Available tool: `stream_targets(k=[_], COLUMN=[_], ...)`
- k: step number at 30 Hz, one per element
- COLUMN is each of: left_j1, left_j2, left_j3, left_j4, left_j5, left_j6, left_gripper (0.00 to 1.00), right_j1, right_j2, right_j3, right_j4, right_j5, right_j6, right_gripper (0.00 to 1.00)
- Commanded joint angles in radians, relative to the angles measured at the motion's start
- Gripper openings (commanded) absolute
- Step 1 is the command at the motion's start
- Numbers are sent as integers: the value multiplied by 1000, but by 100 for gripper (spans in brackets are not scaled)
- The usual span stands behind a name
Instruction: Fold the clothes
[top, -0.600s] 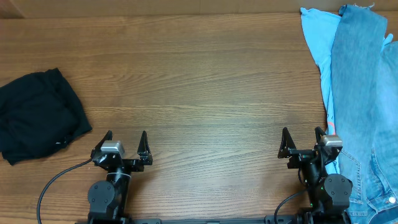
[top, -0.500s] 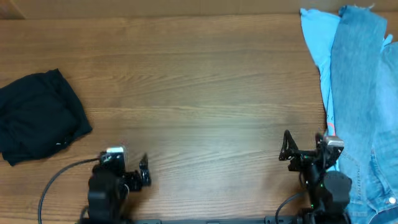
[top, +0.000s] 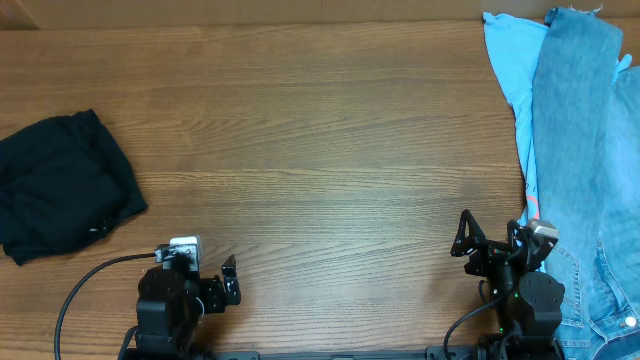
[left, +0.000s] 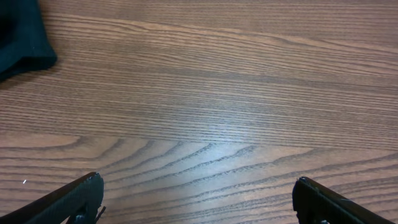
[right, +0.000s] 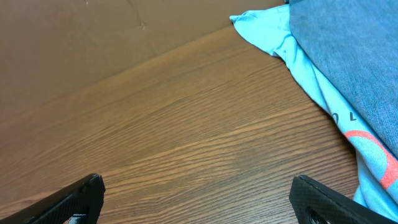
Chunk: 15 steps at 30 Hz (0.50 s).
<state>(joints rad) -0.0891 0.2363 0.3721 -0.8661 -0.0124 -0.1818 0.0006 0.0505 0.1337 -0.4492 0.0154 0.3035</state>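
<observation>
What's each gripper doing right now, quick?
Left gripper: open, holding nothing.
Right gripper: open, holding nothing.

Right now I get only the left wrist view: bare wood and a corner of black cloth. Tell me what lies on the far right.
Observer: Light-blue denim jeans run along the right edge of the table, lying over a sky-blue T-shirt.
Operator: Report the right tool.
Observer: The right tool is open and empty, beside the T-shirt's edge.
Operator: Describe the whole black piece.
Observer: The black garment lies folded at the table's left edge, apart from the left tool.
</observation>
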Motion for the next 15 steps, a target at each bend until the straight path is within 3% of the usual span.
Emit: stream_targets(k=[1,11,15], left_j1=[5,5,5], left_j2=[-1,-1,-1], left_j3=[20,19,19], left_j4=[2,2,-1], left_j5=[2,0,-183], left_j6=[-5,-5,3], left_gripper=[100,100,100], right_j1=[2,2,2], right_j2=[-2,-2,-2], right_j3=[0,0,0], right_j4=[-20,-20,-20], right_j5=[17,17,17], right_j6=[8,8,8], right_gripper=[100,100,100])
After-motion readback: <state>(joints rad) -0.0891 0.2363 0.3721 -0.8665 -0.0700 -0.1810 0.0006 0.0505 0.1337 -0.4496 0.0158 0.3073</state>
